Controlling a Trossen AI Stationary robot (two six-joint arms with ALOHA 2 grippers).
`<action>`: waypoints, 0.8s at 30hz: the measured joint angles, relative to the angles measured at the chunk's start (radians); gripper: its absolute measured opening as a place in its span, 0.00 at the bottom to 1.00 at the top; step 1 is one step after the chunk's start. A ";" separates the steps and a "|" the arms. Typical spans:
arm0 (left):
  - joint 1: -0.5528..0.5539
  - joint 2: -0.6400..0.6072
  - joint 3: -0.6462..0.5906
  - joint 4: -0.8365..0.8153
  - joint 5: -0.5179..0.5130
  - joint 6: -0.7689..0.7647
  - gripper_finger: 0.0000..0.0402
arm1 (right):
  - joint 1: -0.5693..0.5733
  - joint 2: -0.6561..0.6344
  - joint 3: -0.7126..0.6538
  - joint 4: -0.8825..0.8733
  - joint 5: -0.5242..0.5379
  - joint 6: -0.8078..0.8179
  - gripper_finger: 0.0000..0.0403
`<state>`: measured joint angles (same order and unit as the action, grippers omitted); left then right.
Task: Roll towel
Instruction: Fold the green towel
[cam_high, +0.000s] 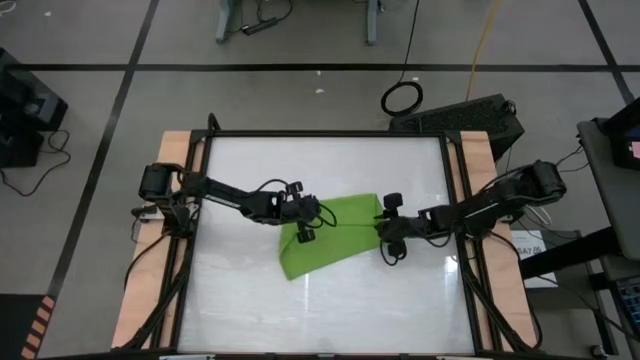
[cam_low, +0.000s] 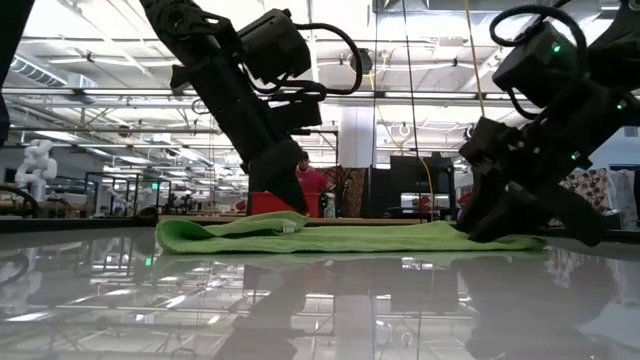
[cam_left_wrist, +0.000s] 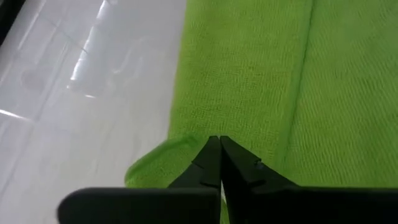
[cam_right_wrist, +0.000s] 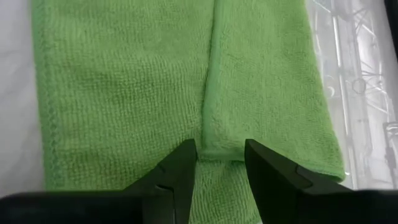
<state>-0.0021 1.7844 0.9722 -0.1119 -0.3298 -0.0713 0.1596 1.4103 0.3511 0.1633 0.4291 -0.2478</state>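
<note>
I'm seeing the towel (cam_high: 325, 233) lying flat near the middle of the desk (cam_high: 330, 310), folded over into a long strip that's running diagonally in the high view. A fold seam is running lengthwise along it in both wrist views.

Left tool (cam_high: 303, 226) is sitting at the towel's left end, a little above the cloth. In the left wrist view its fingers (cam_left_wrist: 208, 163) are pressed together, tips meeting right at the towel's edge; I can't tell whether any cloth is actually caught between them. In the low view a low hump of cloth is showing beside that tool.

Right tool (cam_high: 388, 232) is sitting at the towel's right end, low over the cloth. In the right wrist view its fingers (cam_right_wrist: 180, 168) are spread apart, straddling the end of the folded-over layer. Nothing is being pinched there: green cloth is showing in the gap between the tips.

In the low view the towel (cam_low: 330, 236) is lying low on the glossy desk between the two arms. A person in a red top (cam_low: 312, 185) is standing in the room behind.
</note>
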 joint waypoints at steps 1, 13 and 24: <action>0.000 0.000 0.000 0.000 -0.001 -0.002 0.05 | -0.003 0.002 0.000 0.007 -0.002 0.000 0.33; 0.000 0.000 0.000 -0.001 -0.020 -0.028 0.39 | -0.017 0.024 0.000 0.013 -0.017 0.015 0.03; -0.005 -0.069 -0.002 -0.021 -0.007 -0.063 0.42 | -0.017 0.001 -0.001 -0.004 -0.017 0.053 0.01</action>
<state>-0.0071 1.7157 0.9707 -0.1329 -0.3367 -0.1341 0.1425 1.4109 0.3500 0.1589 0.4126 -0.1947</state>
